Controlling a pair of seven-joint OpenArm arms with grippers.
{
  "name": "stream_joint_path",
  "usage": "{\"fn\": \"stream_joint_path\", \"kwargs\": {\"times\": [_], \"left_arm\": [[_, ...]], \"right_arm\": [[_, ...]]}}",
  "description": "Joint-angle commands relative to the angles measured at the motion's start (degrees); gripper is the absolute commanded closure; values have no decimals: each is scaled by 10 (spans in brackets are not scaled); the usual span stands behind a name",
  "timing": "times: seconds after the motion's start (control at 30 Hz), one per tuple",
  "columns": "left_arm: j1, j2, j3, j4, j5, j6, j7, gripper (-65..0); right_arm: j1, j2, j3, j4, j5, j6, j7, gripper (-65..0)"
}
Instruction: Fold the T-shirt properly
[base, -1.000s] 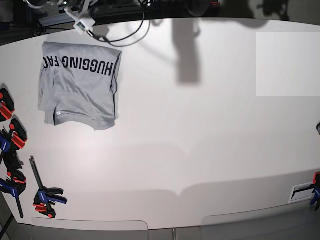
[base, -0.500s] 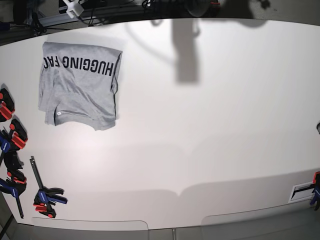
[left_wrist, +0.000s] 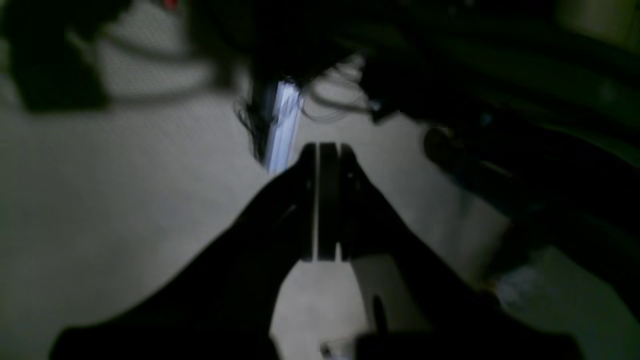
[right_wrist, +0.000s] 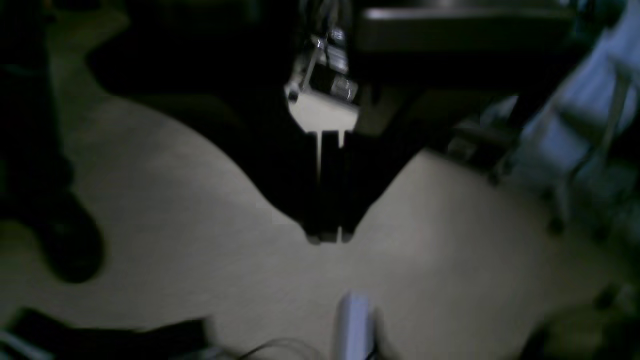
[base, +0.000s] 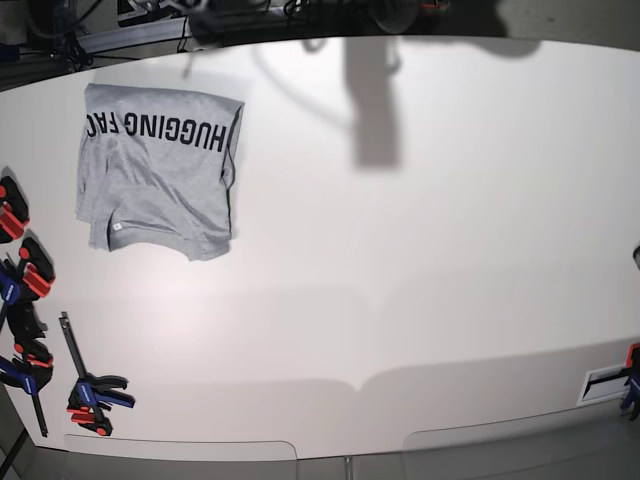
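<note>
Bright, evenly lit base view with soft shadows; dim, blurred wrist views.

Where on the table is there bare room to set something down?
Nearly everything right of the T-shirt is bare table, except at the near right corner. Crowded mostly along the left edge, where clamps line up below the shirt.

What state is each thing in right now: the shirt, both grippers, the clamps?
T-shirt: folded into a compact rectangle, lettering up, lying flat at the table's far left, untouched.
Left gripper: fingers shut, holding nothing, beyond the table's far edge.
Right gripper: fingers shut, holding nothing.
Bar clamps: lying loose along the left edge.
</note>
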Motion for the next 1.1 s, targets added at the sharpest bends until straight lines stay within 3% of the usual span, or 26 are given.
{"fn": "stream_joint_path", "kwargs": {"times": [0.0,0.07,0.2,0.37,0.43,0.53,0.67,0.93,1.07], "left_arm": [[-5,-6,9,-7,11,-7,-33,0],[-29,-3,26,-28,48,-7,-85,0],[-66,22,37,-61,114,-7,-101,0],[-100,57,37,-103,154,148,-129,0],[-109,71,37,-111,182,193,-129,0],[-114,89,37,-114,219,230,-129,0],[-115,106,37,-114,224,235,-129,0],[-115,126,37,-114,222,235,-129,0],[-117,139,37,-114,222,235,-140,0]], "right_arm": [[13,-6,-8,-10,-1,-22,2,0],[43,-31,-23,-37,-1,-66,8,0],[89,-82,-34,-89,-2,-116,36,0],[123,-144,-34,-134,-1,-160,78,0],[130,-163,-34,-142,-1,-179,86,0],[134,-184,-34,-143,-2,-193,96,0],[133,-199,-34,-143,-1,-205,110,0],[141,-187,-34,-143,-1,-205,112,0],[145,-174,-34,-143,-1,-239,121,0]]}}
